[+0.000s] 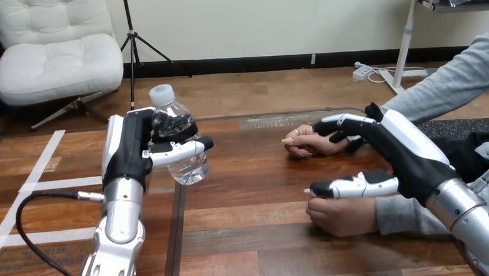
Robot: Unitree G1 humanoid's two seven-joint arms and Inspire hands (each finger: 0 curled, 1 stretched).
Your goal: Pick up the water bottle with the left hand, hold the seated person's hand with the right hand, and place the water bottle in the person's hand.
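Right hand (411,155), centre right, lies open over the person's upper hand (304,143). Left hand (130,149) clamps the water bottle (187,171). With that hand unsteadied, the handover may drop it.

My left hand (130,149) hides the middle of the bottle (188,168). At centre right my right hand (411,159) covers part of the person's upper hand (306,144); whether it grips, I cannot tell.

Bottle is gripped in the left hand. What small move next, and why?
Probably carry the bottle rightward toward the person's farther hand: the left hand grips it, the right hand is over that hand, and a gap separates bottle and person.
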